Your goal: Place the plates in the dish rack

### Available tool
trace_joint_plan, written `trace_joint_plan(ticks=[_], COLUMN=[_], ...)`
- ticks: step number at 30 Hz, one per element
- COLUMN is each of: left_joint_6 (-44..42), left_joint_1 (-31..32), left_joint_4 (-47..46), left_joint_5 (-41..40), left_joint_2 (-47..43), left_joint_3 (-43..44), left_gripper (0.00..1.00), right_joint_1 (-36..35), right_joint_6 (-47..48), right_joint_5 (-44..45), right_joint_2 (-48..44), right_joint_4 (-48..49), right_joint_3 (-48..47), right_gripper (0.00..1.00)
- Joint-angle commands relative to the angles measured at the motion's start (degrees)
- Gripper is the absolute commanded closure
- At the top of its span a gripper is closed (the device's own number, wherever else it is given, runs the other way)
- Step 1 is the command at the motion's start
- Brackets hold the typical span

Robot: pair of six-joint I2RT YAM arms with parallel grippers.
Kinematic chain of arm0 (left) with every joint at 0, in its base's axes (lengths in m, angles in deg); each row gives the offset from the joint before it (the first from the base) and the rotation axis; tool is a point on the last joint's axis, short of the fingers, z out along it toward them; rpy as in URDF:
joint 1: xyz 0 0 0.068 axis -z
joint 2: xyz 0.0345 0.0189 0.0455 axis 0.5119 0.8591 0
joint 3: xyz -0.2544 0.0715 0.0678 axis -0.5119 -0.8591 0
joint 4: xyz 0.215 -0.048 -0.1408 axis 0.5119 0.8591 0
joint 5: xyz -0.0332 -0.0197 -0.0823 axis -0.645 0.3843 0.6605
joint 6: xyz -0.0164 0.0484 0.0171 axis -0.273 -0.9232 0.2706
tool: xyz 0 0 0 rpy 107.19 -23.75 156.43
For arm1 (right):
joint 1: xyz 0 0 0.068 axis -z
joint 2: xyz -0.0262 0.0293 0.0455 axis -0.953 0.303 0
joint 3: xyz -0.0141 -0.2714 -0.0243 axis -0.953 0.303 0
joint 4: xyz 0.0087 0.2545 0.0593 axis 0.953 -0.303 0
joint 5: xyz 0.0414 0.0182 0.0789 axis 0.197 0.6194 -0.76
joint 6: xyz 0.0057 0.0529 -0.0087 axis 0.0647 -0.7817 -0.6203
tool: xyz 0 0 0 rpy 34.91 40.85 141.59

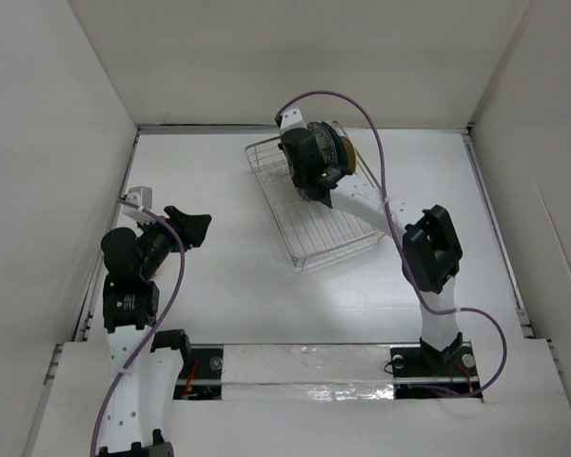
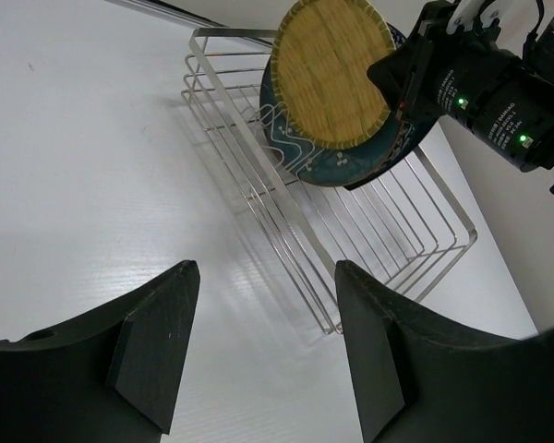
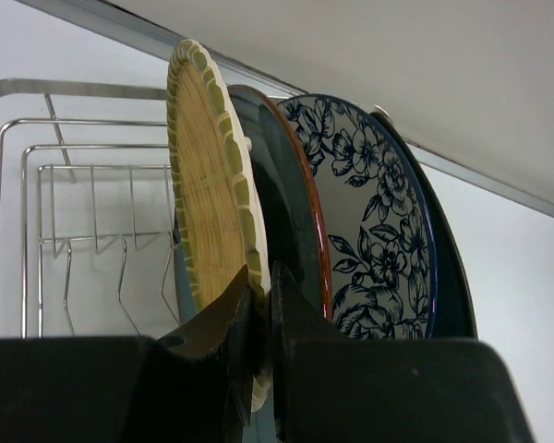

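Observation:
The silver wire dish rack (image 1: 309, 219) lies at the back middle of the table; it also shows in the left wrist view (image 2: 258, 175). My right gripper (image 3: 261, 286) is shut on the rim of a yellow-brown woven-look plate (image 3: 208, 185), held upright over the rack's far end (image 2: 337, 78). Right behind it stand a dark teal plate (image 3: 291, 203), a white plate with blue flowers (image 3: 369, 221) and another dark plate (image 3: 452, 277). My left gripper (image 2: 263, 305) is open and empty, raised at the table's left (image 1: 186, 228), apart from the rack.
White walls close the table at the back and sides. A metal strip (image 3: 111, 28) runs along the back wall's foot just behind the rack. A small white object (image 1: 138, 198) sits at the left wall.

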Motion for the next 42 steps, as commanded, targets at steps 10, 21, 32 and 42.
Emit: trace_joint_plan(ticks=[10,21,32,42], left_joint_6=[-0.6,-0.6,3.8,2.4], left_joint_1=[0.1,0.1,0.1,0.1], left_joint_4=[-1.6,-1.3,-4.6,-0.1], left_joint_5=[-0.6,-2.7,-6.2,-3.4], left_joint_2=[-1.5,-2.5,-4.7,-3.8], left_joint_3=[-0.1,0.7,8.9,18.6], left_gripper=[0.43,0.48,1.0,0.96], right_joint_1=[-0.6,0.4,-11.0,-15.6], right_joint_6=[-9.6,-13.9,-25.3,-39.0], right_joint_5=[-3.8,-11.1,-43.0,-52.7], right_joint_2=[-0.5,-8.5,-3.8,18.5], right_joint_4=[-3.2,0.0,9.5,9.3], right_joint_3=[-1.2,1.5,-0.8,-17.8], right_gripper=[1.0,0.45,1.0,0.5])
